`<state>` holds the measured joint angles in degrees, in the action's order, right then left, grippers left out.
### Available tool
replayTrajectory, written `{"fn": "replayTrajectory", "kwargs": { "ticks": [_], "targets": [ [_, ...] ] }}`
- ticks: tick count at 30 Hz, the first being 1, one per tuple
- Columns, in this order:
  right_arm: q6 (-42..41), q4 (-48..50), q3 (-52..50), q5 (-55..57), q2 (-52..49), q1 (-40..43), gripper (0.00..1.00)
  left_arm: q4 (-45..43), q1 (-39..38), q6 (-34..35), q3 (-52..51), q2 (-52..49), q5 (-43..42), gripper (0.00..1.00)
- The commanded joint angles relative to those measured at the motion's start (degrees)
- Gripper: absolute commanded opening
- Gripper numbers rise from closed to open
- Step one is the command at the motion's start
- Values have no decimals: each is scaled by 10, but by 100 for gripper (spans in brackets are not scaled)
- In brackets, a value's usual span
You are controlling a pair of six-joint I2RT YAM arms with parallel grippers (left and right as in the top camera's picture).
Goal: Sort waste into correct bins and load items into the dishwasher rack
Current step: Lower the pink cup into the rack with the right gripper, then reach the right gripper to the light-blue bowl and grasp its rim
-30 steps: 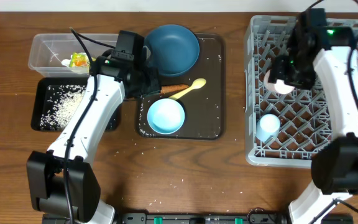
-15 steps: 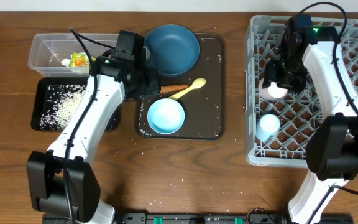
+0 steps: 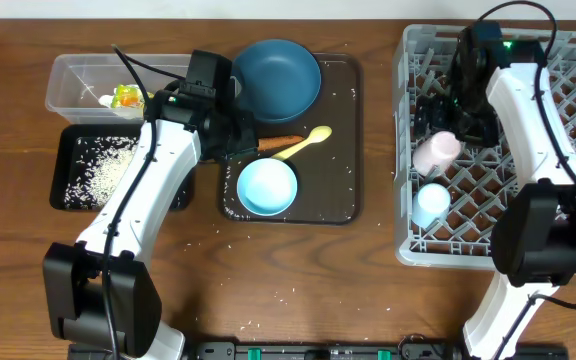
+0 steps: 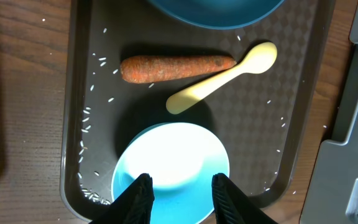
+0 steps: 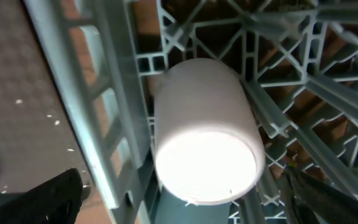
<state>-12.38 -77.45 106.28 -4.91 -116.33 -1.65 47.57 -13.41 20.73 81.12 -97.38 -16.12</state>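
**Overhead: left arm bent over the serving tray, right arm folded into the rack**

At far left, clear tub (image 3: 68, 72) with the yellow-green wrapper (image 3: 126, 97) inside. Just below it, black tray (image 3: 66, 198) strewn with rice grains (image 3: 103, 170).

Based at the near table edge, left arm slanted up and to the right, wrist bent over the left edge of the dark brown serving tray (image 3: 346, 195). In the left wrist view, left gripper (image 4: 182, 186) tilted somewhat off straight down, fingers apart and holding nothing, poised above the pale blue bowl (image 4: 169, 165); contact impossible to tell.

On the same tray beyond the bowl, orange-brown stick (image 4: 178, 68) lying crosswise. Yellow spoon (image 4: 222, 78) tilted just beside it, one end near the stick's right tip. Dark blue plate (image 3: 278, 75) at the tray's far end, loose rice scattered over the tray floor.

To the right, grey dishwasher rack (image 3: 568, 240). Right arm stretched from the near edge along the rack's right side, then folded back left over its far-left part. In the right wrist view, right gripper (image 5: 182, 180) spread wide, gripping nothing. Pink cup (image 5: 204, 124) lying on its side among the pegs, clear of both fingers. Just nearer, small light blue cup (image 3: 431, 203) on the rack floor.
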Motion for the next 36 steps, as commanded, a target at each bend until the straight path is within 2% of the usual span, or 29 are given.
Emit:
{"fn": "replayTrajectory", "kwargs": {
  "ticks": [1, 9, 21, 24, 36],
  "targets": [
    [3, -15, 52, -16, -2, 3, 99, 2, -1, -8, -4, 3, 8, 34],
    [43, -45, 161, -56, 35, -26, 99, 4, -1, -8, -4, 3, 8, 36],
    [13, 13, 138, -67, 36, -176, 96, 47, 10, -10, -4, 4, 40, 36],
    [-8, 33, 109, -66, 34, -199, 92, 50, 33, 14, -4, 5, 39, 36],
    [-114, 233, -112, -72, 34, -283, 57, 54, 115, 23, -4, 5, 38, 36]
  ]
}}
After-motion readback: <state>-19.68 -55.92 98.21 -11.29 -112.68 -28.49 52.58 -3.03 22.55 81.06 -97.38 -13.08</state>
